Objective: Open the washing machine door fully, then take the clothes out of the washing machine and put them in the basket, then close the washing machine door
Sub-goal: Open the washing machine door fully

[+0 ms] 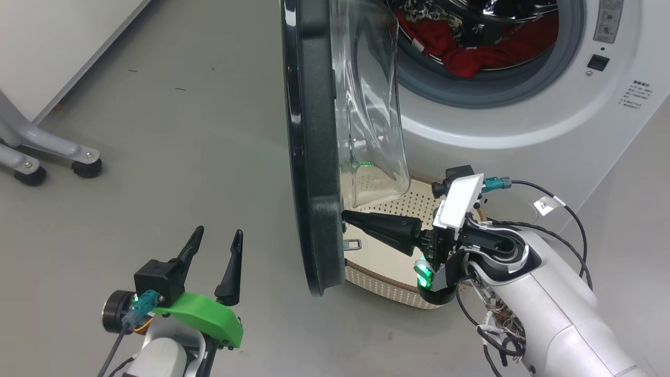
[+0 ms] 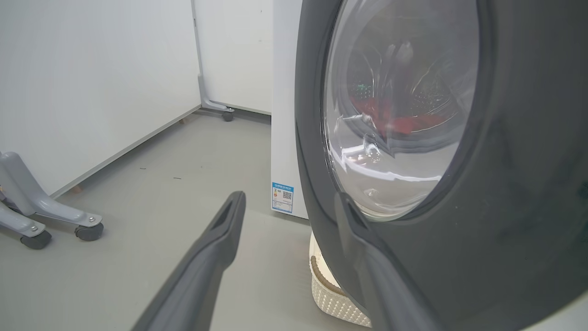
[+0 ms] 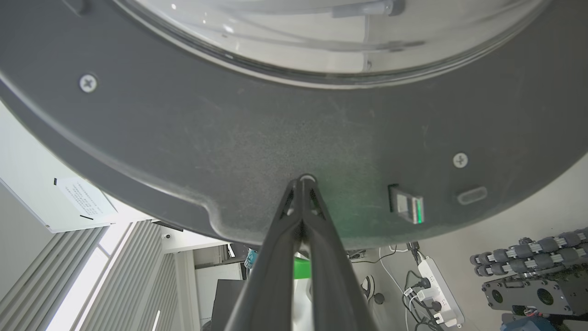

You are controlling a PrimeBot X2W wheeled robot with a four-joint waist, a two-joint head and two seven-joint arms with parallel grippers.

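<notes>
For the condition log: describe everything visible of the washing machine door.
The washing machine door is round, with a wide glossy black rim and a clear bulging window, seemingly glass. Its matte dark inner face carries screws and a latch. It stands partly open, over the basket. The shut right gripper has its tips against the inner face near the latch.

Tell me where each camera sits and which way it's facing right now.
Head view: on the head, looking down at door, washer, basket; left gripper open, right gripper shut against the door.
Left wrist view: left wrist, facing the door's outer face past its own fingers.
Right wrist view: right wrist, facing the door's inner rim, fingertips touching it.
All share the door.
</notes>
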